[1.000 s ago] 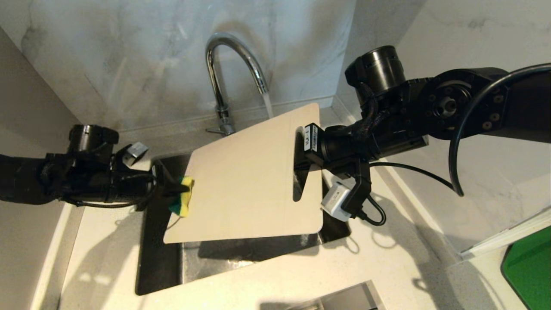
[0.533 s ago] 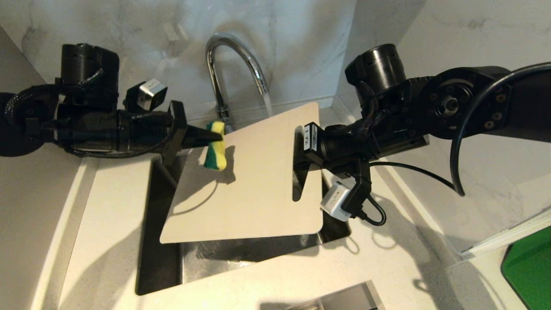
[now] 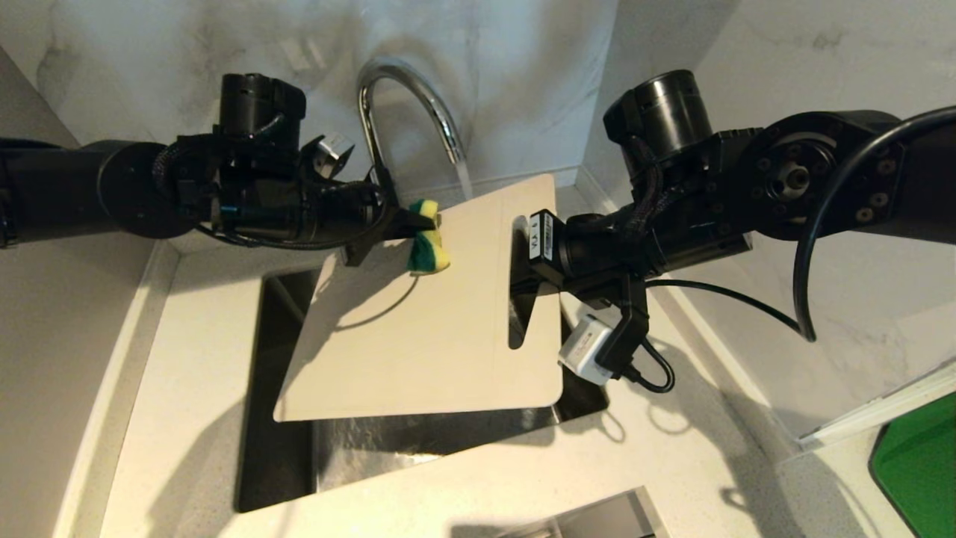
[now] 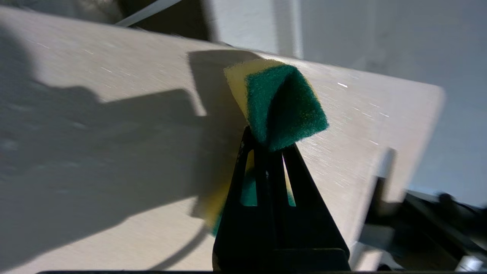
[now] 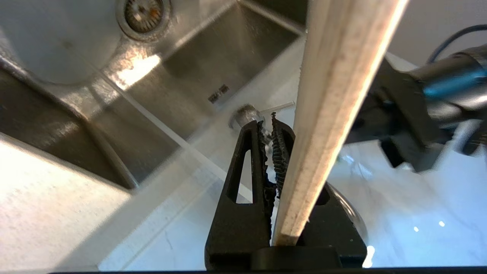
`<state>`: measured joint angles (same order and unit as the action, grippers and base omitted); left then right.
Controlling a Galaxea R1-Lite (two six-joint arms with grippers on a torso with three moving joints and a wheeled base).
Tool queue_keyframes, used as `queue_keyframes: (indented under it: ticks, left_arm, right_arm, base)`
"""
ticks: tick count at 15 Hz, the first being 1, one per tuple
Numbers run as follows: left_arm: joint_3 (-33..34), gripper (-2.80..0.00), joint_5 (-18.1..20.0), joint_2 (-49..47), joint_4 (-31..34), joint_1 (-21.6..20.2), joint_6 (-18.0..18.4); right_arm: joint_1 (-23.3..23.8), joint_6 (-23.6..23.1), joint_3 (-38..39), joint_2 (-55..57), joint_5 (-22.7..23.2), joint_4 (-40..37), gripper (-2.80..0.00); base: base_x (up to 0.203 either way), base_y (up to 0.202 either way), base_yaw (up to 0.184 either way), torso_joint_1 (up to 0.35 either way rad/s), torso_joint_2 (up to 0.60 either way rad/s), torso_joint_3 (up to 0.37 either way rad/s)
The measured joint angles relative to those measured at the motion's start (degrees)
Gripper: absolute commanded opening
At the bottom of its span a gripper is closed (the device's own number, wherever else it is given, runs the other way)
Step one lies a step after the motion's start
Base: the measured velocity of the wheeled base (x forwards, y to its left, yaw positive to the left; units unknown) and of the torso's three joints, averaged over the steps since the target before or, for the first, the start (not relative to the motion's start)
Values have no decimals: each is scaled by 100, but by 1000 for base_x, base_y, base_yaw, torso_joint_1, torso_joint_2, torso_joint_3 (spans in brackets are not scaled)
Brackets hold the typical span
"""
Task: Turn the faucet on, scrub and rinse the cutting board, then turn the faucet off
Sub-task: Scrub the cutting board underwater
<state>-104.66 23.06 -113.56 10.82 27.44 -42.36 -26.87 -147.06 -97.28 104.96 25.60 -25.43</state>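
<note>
We see a pale stone counter (image 3: 187, 418) around a steel sink (image 3: 284, 456), over which the cutting board (image 3: 441, 329) hangs tilted, hiding most of the basin. The chrome faucet (image 3: 407, 90) arches behind it, water running onto the far edge; the left arm covers its base. The right gripper (image 3: 523, 276) has its jaws clamped on the board's right edge by the slot. The left gripper (image 3: 418, 223) pinches a yellow-green sponge (image 3: 427, 243) against the board's far part. A green thing (image 3: 919, 463) is cut off at the near right.
</note>
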Motion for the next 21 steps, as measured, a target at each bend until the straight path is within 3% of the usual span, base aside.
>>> queue_keyframes:
  ticks: [8, 12, 16, 21]
  left_arm:
    - [722, -280, 38, -212, -47, -546, 93]
    - [1313, -280, 87, -239, -610, -985, 177]
    - [1589, -280, 513, -320, -882, -1487, 261]
    - [1964, -280, 904, -399, -890, -2057, 823]
  right_arm:
    - [0, 9, 55, -32, -2, -17, -280]
    - [-2, 6, 39, -35, 2, 2, -280]
    - [-2, 7, 39, -35, 13, 5, -280]
    - [5, 4, 56, -36, 15, 5, -280]
  base:
    - [0, 0, 0, 0, 0, 0]
    - [0, 0, 0, 0, 0, 0]
    - [0, 0, 0, 0, 0, 0]
    - [0, 0, 0, 0, 0, 0]
